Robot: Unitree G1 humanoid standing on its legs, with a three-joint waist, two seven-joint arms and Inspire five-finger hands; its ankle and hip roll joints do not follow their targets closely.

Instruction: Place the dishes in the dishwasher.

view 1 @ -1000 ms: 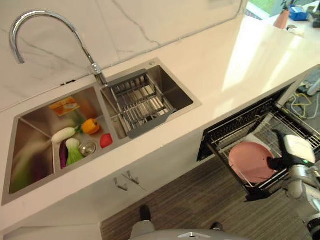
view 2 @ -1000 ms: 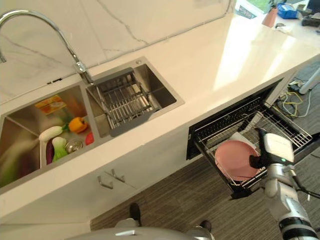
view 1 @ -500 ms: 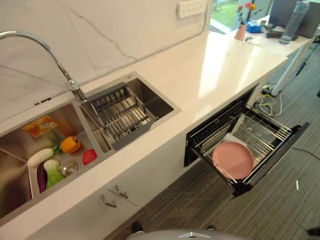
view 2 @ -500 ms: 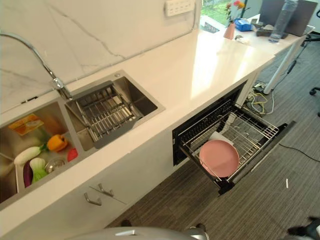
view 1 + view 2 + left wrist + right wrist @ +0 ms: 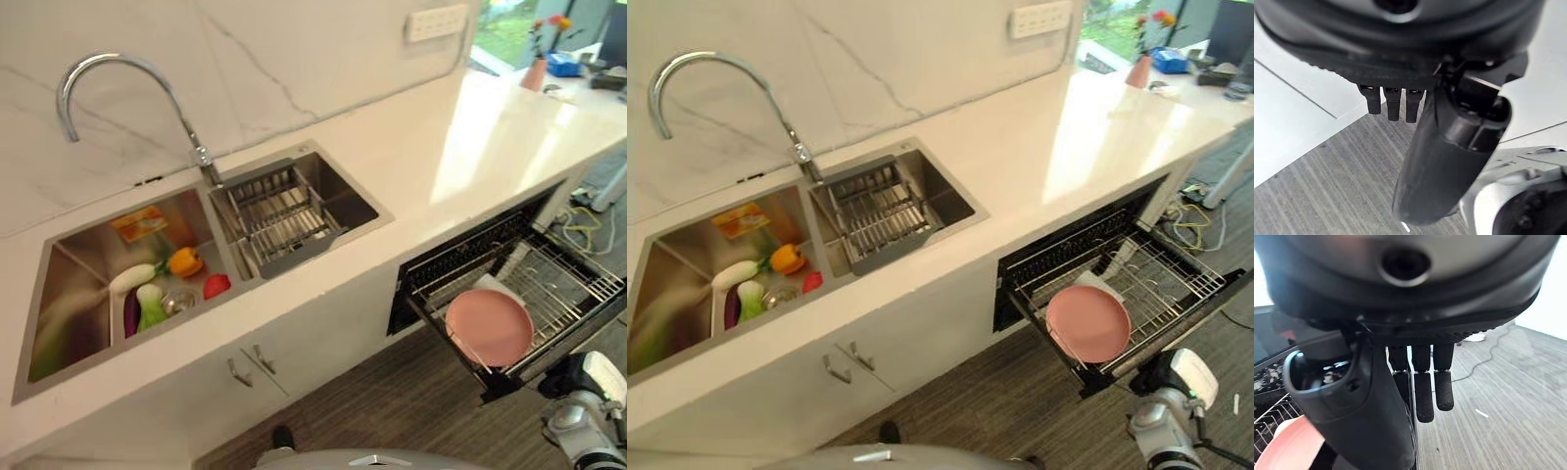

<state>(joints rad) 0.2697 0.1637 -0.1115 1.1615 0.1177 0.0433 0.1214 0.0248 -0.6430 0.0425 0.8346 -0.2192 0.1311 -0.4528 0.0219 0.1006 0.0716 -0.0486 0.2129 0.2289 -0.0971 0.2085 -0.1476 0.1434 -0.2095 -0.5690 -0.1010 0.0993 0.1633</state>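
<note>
My round pink plate (image 5: pixel 489 326) lies in the pulled-out wire dishwasher rack (image 5: pixel 573 284), at its front corner. It looks rigid, light, slippery; I'd pinch its rim. Right hand (image 5: pixel 1420 382) hangs closed, left hand (image 5: pixel 1393 100) with fingers straight, both empty.

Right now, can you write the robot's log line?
round pink plate: in pulled-out wire dishwasher rack | right hand: closed, empty, beside rack | left hand: open, empty

**Kitchen counter inside an office**

Fitted with a double steel sink (image 5: pixel 206 264) under a gooseneck tap (image 5: pixel 118 93), a pale stone counter (image 5: pixel 441 147) and a pulled-out dishwasher rack (image 5: pixel 1136 284). Backed by marble wall. Bordered by grey carpet (image 5: pixel 1019 401) and a desk with a vase (image 5: pixel 1139 69).
</note>
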